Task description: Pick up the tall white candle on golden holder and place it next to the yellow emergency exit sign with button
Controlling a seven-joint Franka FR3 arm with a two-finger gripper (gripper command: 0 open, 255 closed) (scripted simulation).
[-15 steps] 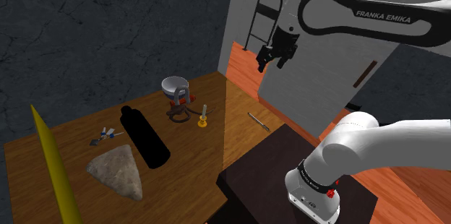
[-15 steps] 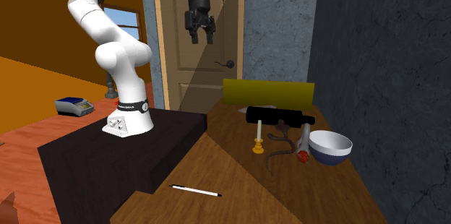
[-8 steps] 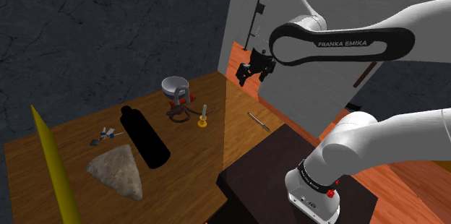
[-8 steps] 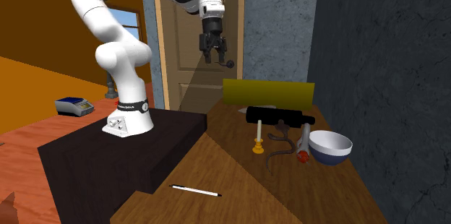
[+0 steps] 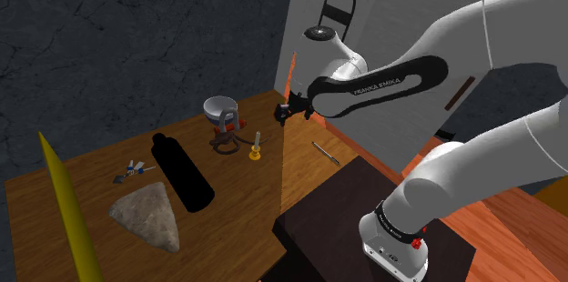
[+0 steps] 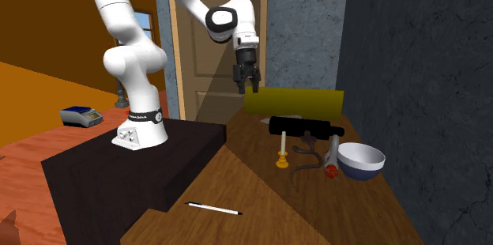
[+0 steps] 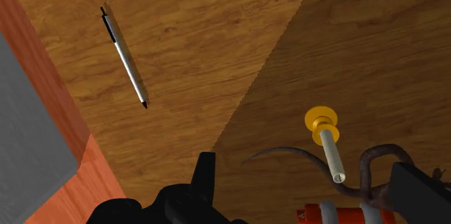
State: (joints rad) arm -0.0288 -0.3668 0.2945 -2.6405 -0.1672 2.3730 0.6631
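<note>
Your pincer hangs spread and empty above the surface, well apart from the white candle, which stands upright in its golden holder. Through the wrist view you look down on that candle and a pen; the second exterior view gives you the yellow sign behind a black bottle.

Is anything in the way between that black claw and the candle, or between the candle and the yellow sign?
Nothing visible separates the gripper from the candle; it hangs in open air above the table. Toward the yellow sign, a black bottle lies on its side across the way.
</note>
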